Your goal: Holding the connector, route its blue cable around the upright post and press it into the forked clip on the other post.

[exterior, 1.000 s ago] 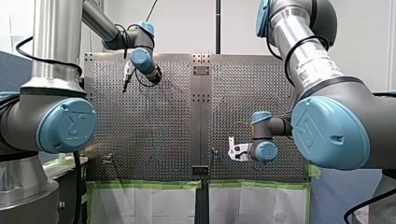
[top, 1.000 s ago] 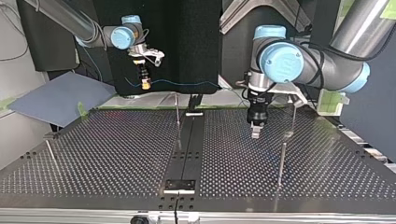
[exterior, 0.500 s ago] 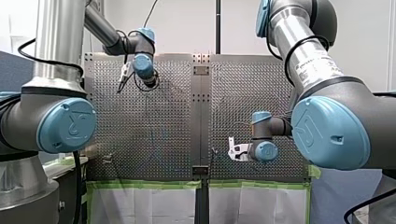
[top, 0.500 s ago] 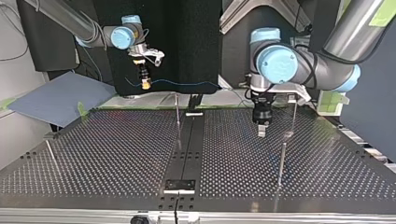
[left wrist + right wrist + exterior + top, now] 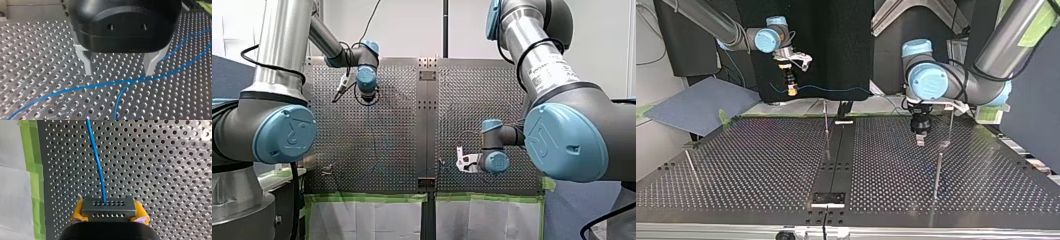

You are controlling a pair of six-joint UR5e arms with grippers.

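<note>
My right gripper (image 5: 109, 216) is shut on the grey connector (image 5: 108, 206), its yellow pads pressing on both of its sides. The blue cable (image 5: 96, 152) runs straight ahead from the connector over the perforated plate. In the top view my right gripper (image 5: 792, 90) hangs high at the back left, and the cable (image 5: 836, 90) stretches from it toward the middle. My left gripper (image 5: 118, 71) is open just above the plate, with loops of blue cable (image 5: 100, 85) lying ahead of its metal fingers (image 5: 87, 66). It stands at the top view's right (image 5: 920, 141), between thin upright posts (image 5: 826, 117) (image 5: 937, 172).
Another thin post (image 5: 690, 162) stands at the top view's left, and one more (image 5: 950, 125) just beside my left gripper. A dark centre strip (image 5: 836, 160) splits the perforated table. Green tape (image 5: 35, 170) edges the plate, and a grey sheet (image 5: 696, 105) lies beyond it.
My left gripper has moved toward the top view's right, closer to the posts there, and its wrist has turned. My right arm and the connector have stayed still.
</note>
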